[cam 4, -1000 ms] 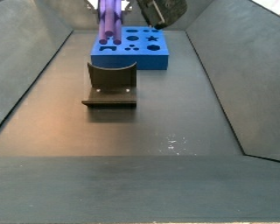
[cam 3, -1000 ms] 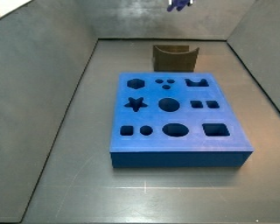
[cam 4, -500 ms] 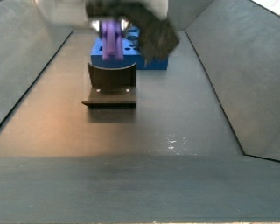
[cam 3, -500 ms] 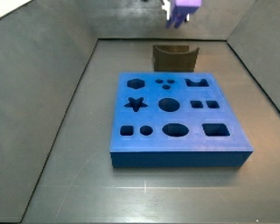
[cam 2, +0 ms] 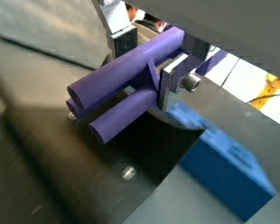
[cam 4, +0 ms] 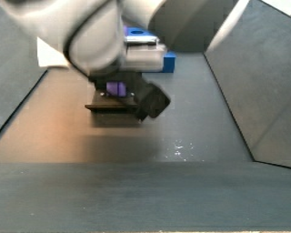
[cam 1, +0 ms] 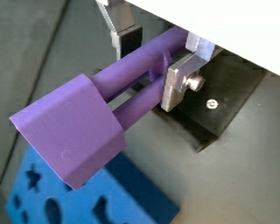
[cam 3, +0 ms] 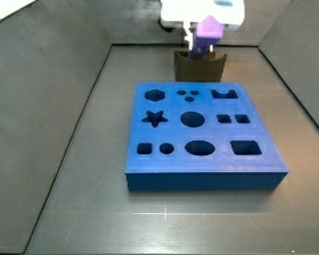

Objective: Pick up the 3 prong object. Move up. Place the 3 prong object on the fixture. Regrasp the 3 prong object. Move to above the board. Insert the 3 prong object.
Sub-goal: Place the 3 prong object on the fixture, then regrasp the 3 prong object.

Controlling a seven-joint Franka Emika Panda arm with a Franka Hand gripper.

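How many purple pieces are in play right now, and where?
1. The 3 prong object is clamped in the jaws of the gripper, over the fixture. None lies on the board. In a side view, the arm hides some of the floor.

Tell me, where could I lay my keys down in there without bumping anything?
The bare grey floor beside and in front of the blue board is free, as is the floor in front of the fixture. It is crowded at the fixture: the gripper hangs there, holding the 3 prong object.
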